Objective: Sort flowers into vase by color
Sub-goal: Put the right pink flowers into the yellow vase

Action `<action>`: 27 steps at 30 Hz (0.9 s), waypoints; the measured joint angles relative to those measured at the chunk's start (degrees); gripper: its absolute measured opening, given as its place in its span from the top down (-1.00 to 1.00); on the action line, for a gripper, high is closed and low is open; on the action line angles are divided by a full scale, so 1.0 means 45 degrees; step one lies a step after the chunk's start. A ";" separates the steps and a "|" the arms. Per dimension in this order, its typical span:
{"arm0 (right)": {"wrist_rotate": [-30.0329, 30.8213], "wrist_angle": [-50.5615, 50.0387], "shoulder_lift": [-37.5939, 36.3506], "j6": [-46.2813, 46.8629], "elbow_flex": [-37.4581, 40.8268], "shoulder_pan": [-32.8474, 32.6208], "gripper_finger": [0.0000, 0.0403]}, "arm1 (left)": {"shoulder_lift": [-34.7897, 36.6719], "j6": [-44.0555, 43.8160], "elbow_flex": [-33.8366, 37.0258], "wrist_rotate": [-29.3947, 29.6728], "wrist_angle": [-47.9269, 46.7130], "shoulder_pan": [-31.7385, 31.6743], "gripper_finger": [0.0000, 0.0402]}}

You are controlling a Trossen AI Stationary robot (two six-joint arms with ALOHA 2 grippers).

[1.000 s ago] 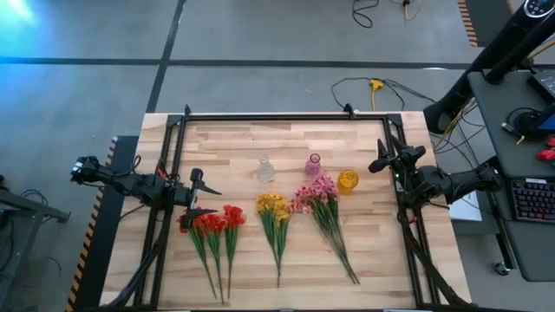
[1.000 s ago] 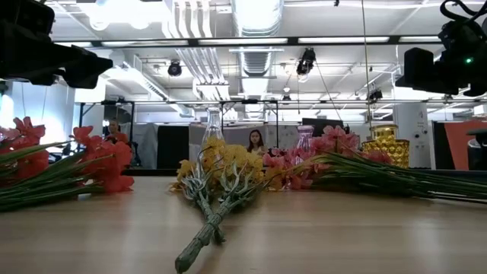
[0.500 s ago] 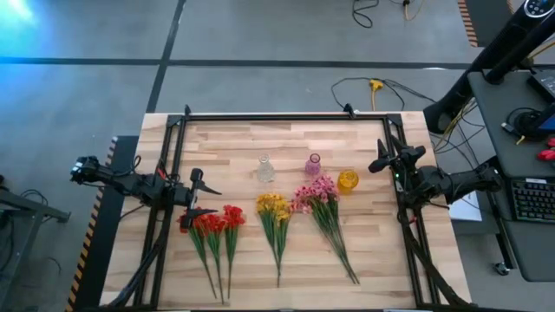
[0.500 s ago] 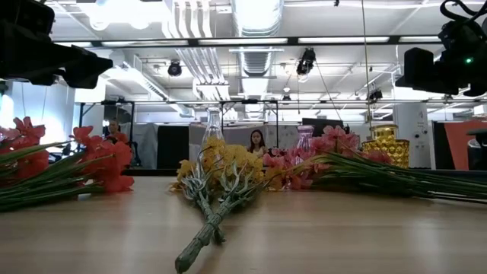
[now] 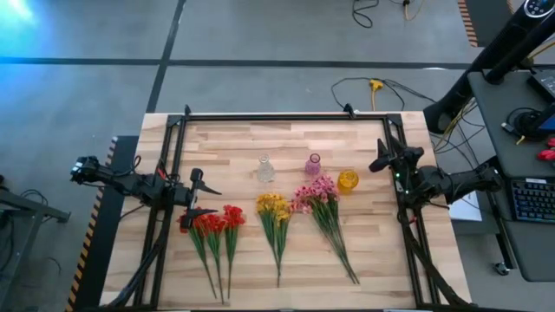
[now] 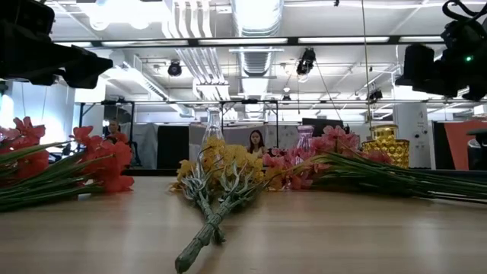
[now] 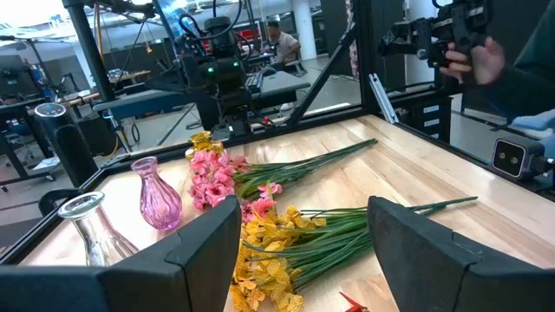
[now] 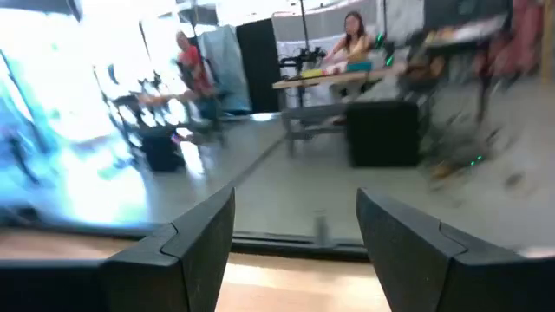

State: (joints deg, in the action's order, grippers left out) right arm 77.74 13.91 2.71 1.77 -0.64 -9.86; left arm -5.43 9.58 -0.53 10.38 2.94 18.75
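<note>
Red flowers point(image 6: 91, 164), yellow flowers point(image 6: 221, 171) and pink flowers point(image 6: 335, 148) lie on the wooden table point(image 6: 304, 236).

Red flowers point(image 5: 212, 224), yellow flowers point(image 5: 273, 208), pink flowers point(image 5: 316, 192), flat in separate bunches

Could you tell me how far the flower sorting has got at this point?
Nothing looks done: the clear vase, pink vase and yellow vase hold no flowers. The red flowers, yellow flowers and pink flowers lie on the table in three bunches. Nothing is in hand: the left gripper is open beside the red bunch, the right gripper open near the right edge. All the sorting is left.
</note>
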 joint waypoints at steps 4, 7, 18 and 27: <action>-0.3122 0.0057 -0.0002 0.3346 -0.0002 0.0003 -0.16 | -0.0003 0.0000 0.0001 -0.0001 -0.0001 0.0001 -0.16; -0.5535 0.0774 0.0163 0.3029 -0.0002 0.0114 -0.16 | -0.0005 0.0000 0.0000 0.0000 0.0000 0.0002 -0.16; -0.6138 0.1450 0.1355 0.4267 -0.0002 0.0109 -0.16 | -0.0005 0.0000 0.0003 -0.0002 -0.0005 0.0003 -0.16; -0.7315 0.4406 0.3747 0.3946 -0.0106 0.0109 -0.16 | -0.0005 0.0000 0.0001 -0.0002 0.0000 0.0001 -0.16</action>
State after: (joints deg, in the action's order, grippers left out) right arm 44.82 33.74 19.57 19.53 -1.11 -9.37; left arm -5.45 9.58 -0.52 10.37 2.94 18.76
